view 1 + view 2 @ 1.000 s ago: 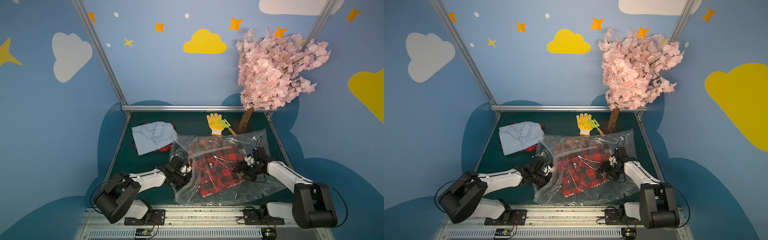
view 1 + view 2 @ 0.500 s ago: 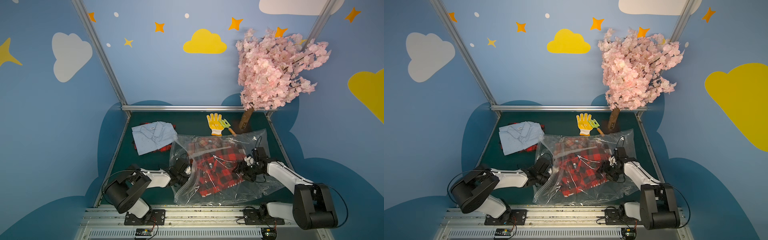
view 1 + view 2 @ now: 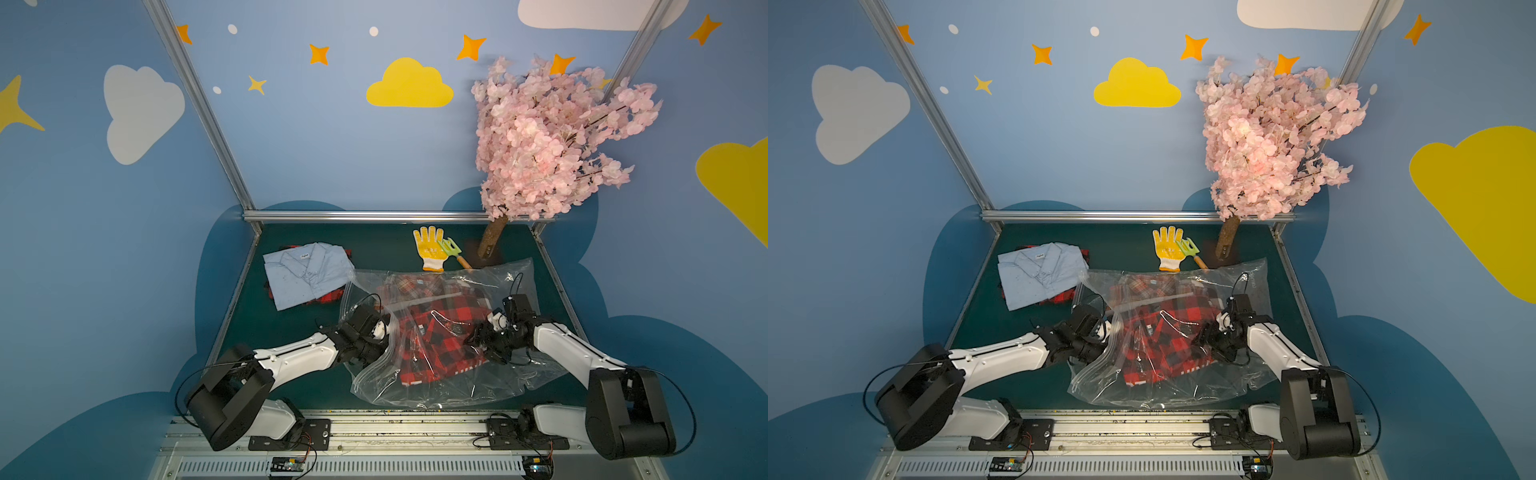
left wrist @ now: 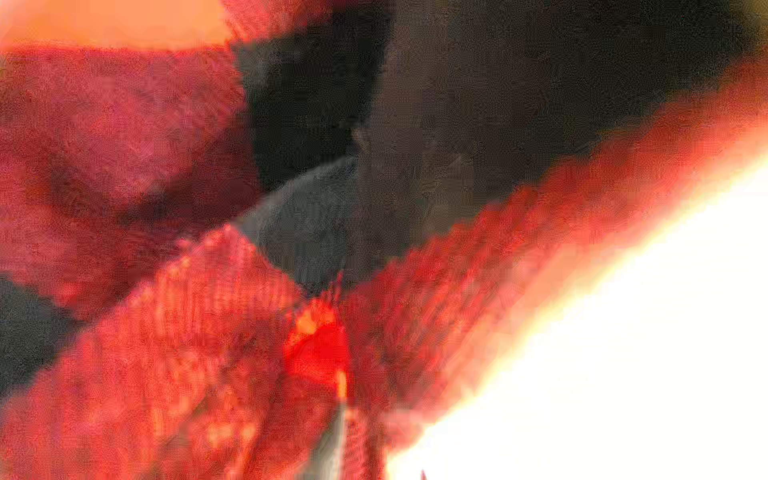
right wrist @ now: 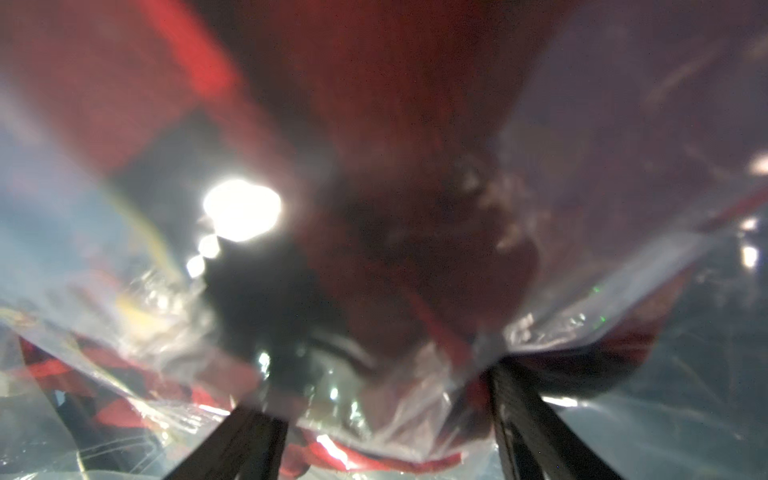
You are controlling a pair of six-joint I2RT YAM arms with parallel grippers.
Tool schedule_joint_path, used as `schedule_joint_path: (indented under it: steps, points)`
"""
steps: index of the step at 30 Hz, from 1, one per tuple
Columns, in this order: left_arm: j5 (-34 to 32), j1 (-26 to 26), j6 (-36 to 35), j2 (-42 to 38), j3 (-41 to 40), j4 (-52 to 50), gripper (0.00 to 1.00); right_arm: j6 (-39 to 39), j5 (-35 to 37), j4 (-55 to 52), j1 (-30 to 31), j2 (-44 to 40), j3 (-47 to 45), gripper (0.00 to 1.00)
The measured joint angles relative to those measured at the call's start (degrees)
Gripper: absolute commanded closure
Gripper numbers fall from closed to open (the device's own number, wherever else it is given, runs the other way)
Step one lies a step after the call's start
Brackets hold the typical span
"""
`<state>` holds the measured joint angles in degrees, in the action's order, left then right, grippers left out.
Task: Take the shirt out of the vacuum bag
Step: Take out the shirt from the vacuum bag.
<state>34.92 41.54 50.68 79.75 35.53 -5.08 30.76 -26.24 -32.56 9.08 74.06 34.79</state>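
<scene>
Left arm (image 3: pixel 299 359) outstretched, claw (image 3: pixel 384 337) inside vacuum bag (image 3: pixel 457 392)

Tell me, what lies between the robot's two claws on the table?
The red checked shirt, inside the clear plastic bag, fills the stretch between the left claw and the right claw; both top views show it.

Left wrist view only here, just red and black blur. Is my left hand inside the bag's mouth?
Observer: Yes, in a top view the left hand reaches in through the open mouth of the vacuum bag, toward the plaid shirt.
Operator: And the right hand?
Observer: The right hand rests on the plastic from outside, over the shirt's opposite edge.
Operator: Anything already out?
Observer: A blue shirt lies outside the bag, on the left arm's side.
</scene>
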Motion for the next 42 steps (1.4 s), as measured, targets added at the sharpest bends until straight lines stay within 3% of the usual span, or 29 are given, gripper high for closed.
schedule_joint_path:
  steps: [8, 12, 16, 21, 23, 34, 42]
  points:
    - [-0.2, 0.1, -1.5, -2.1, 3.1, -4.0, 0.96, -1.6, 0.3, -1.9, 0.2, -0.2, 0.9, 0.16]
    - [-0.3, 0.3, -1.4, -2.2, 2.1, -3.5, 0.91, -2.3, 0.4, -2.5, 0.2, -0.2, 1.0, 0.16]
    - [-0.4, 0.9, -0.2, -1.6, -1.4, -0.8, 0.76, -2.6, 0.4, -2.7, 0.1, -0.2, 1.0, 0.16]
    - [-0.9, 2.8, 2.3, 0.5, -4.2, 2.0, 0.50, -2.6, 0.5, -2.8, 0.1, -0.2, 1.0, 0.16]
    - [-1.3, 3.6, 3.2, 1.2, -4.5, 3.1, 0.46, -2.6, 0.5, -2.8, 0.1, -0.2, 1.0, 0.16]
    - [-2.8, 8.4, 7.6, 7.0, -5.3, 11.9, 0.39, -2.7, 0.6, -2.8, 0.1, -0.2, 1.0, 0.16]
    - [-3.5, 11.0, 11.7, 11.2, -5.5, 21.9, 0.47, -2.7, 1.1, -2.9, 0.1, -0.3, 1.0, 0.17]
